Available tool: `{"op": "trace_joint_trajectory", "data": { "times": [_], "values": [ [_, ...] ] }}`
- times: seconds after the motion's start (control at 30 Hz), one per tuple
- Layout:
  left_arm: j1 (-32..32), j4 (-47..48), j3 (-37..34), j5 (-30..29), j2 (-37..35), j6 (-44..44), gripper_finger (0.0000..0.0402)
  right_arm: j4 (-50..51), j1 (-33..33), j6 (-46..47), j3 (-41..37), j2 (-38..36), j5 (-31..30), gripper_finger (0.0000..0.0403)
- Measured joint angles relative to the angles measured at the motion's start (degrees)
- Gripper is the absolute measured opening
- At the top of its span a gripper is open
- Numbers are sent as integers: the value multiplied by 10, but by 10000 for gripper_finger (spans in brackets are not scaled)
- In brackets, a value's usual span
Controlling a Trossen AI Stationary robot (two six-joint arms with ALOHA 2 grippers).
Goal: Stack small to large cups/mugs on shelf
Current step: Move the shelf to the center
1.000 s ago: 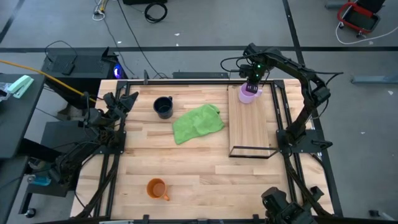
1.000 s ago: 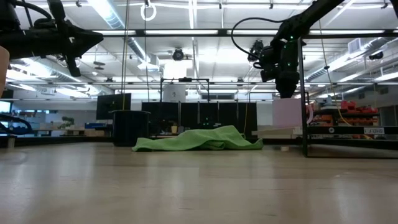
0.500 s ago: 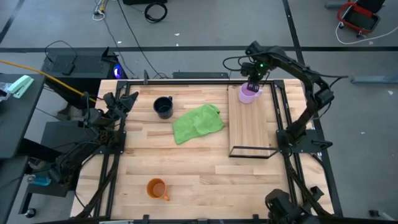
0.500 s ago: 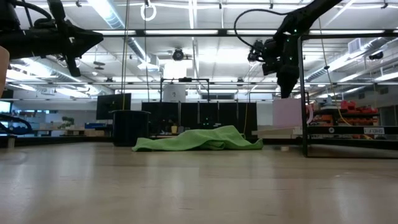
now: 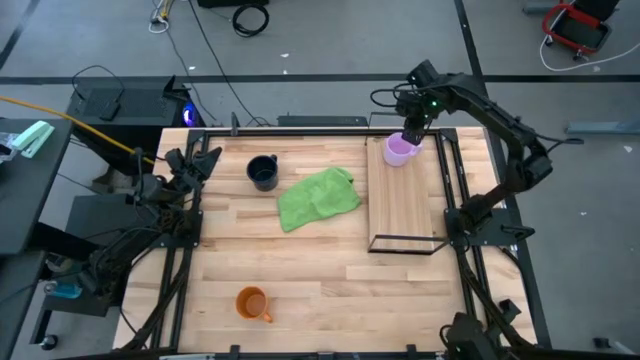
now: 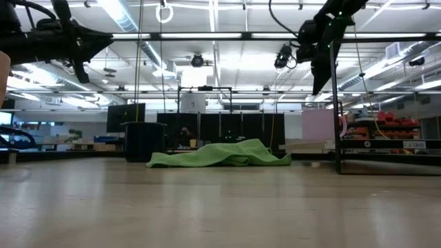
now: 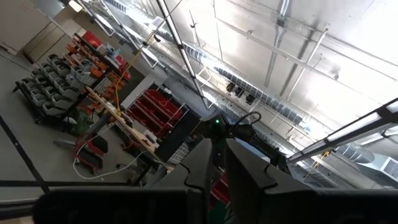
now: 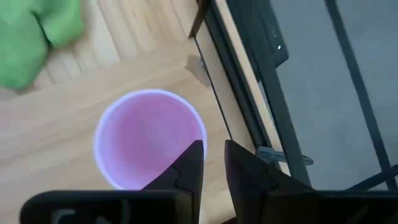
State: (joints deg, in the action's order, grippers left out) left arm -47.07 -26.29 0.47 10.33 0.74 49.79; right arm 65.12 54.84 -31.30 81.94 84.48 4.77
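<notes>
The purple mug (image 5: 400,150) is left standing at the shelf's (image 5: 405,205) 12 o'clock end, released, as the right tool (image 5: 413,126), fingers slightly parted, is lifted clear; orange and navy mugs remain.

- From my remote seat, the grey floor (image 5: 330,40) has dark lines across it, and black cables (image 5: 250,17) lie coiled on it.
- A red cart (image 5: 577,27) sits at one corner.
- Level across the table I see long ceiling strip lights (image 6: 117,12) and white beams.
- Far off stand red shelving (image 7: 163,121) and rows of stacked chairs (image 7: 46,93).
</notes>
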Motion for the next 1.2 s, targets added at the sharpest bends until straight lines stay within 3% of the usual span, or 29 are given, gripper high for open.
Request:
{"op": "trace_joint_trajectory", "data": {
  "times": [0.43, 0.73, 1.0, 1.2],
  "values": [
    [1, -176, 1, 26, 0, 47, 53, -1, -97, 132, 0, -99, 38, 74],
    [1, -163, 91, 147, 0, 66, 52, -7, -188, 295, 0, -160, 67, 74],
    [0, 33, 211, 263, 0, 46, 51, -8, -260, 424, 0, -207, 67, 74],
    [0, 209, 301, 301, 0, -7, 50, -9, -301, 484, 0, -236, 67, 74]
  ]
}}
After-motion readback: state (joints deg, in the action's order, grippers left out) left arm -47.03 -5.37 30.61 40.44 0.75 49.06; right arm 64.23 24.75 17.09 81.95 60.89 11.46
